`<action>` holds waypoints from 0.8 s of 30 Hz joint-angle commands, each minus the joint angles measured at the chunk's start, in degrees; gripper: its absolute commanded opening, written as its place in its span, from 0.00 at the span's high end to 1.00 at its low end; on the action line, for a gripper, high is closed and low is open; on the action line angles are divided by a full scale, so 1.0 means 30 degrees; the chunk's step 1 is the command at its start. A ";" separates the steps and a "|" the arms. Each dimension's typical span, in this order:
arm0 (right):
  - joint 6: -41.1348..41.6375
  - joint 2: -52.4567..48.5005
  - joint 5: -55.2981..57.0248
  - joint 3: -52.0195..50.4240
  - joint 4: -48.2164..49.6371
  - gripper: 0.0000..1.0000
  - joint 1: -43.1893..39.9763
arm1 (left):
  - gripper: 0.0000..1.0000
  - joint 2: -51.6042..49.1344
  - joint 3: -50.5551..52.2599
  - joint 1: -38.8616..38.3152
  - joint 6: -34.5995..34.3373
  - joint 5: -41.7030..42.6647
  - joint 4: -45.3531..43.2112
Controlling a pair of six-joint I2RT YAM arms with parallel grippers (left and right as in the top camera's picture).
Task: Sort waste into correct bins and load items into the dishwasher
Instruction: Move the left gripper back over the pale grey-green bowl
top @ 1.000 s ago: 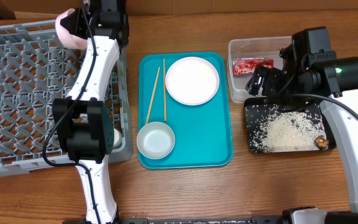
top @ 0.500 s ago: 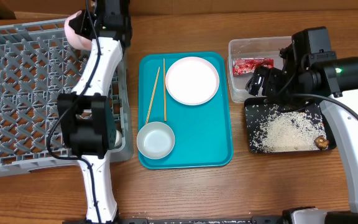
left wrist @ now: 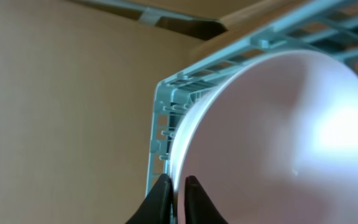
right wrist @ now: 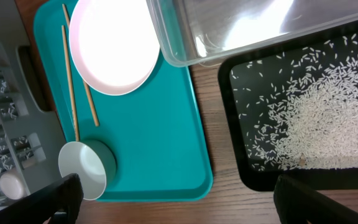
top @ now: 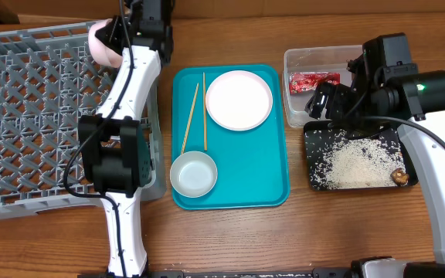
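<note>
My left gripper (top: 120, 32) is shut on the rim of a pale pink bowl (top: 101, 43), held on edge over the back right corner of the grey dish rack (top: 29, 116). The left wrist view shows the jaws (left wrist: 178, 186) pinching the bowl (left wrist: 278, 137) beside the rack's corner (left wrist: 160, 112). My right gripper (top: 323, 100) is open and empty above the clear tub (top: 307, 58) and black tray (top: 315, 181). The red wrapper (top: 314, 80) lies in the tub. Rice (top: 358, 161) and a brown lump (top: 399, 176) lie in the black tray. A small cup (right wrist: 11, 185) stands in the rack.
The teal tray (top: 246, 170) sits between the rack and the bins. It holds the small plate (top: 239, 100), two chopsticks (top: 195, 116) and another bowl (top: 193, 174). My left arm stretches along the rack's right wall.
My left gripper has carried the pink bowl to the right along the rack's back edge, toward its back right corner. The right arm has not moved.
</note>
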State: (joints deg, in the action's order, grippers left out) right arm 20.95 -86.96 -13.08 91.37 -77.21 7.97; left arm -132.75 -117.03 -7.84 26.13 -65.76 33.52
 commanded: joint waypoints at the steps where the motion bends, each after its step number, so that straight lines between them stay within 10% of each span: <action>1: 0.0036 0.0160 0.0211 0.0189 0.0058 0.00 -0.0036 | 0.90 -0.0342 0.0233 -0.0182 0.0131 0.3031 0.1027; 8: 0.0036 0.0160 0.0211 0.0189 0.0058 0.00 -0.0036 | 0.27 -0.0306 0.0138 -0.0444 -0.0823 0.2805 0.0736; 18: 0.0036 0.0160 0.0211 0.0189 0.0058 0.00 -0.0036 | 0.18 0.1333 -0.2878 -0.2164 -0.2878 0.2922 0.2251; 22: 0.0036 0.0160 0.0211 0.0189 0.0058 0.00 -0.0036 | 0.12 0.2353 -0.4976 -0.3308 -0.6710 0.9143 0.5967; 24: 0.0036 0.0160 0.0211 0.0189 0.0058 0.00 -0.0036 | 0.32 0.2834 -0.5289 -0.3781 -0.9755 1.7019 0.8320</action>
State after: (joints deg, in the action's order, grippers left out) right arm 20.97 -86.96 -13.04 91.37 -77.19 7.97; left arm -128.79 -129.99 -17.32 11.46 -45.15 52.42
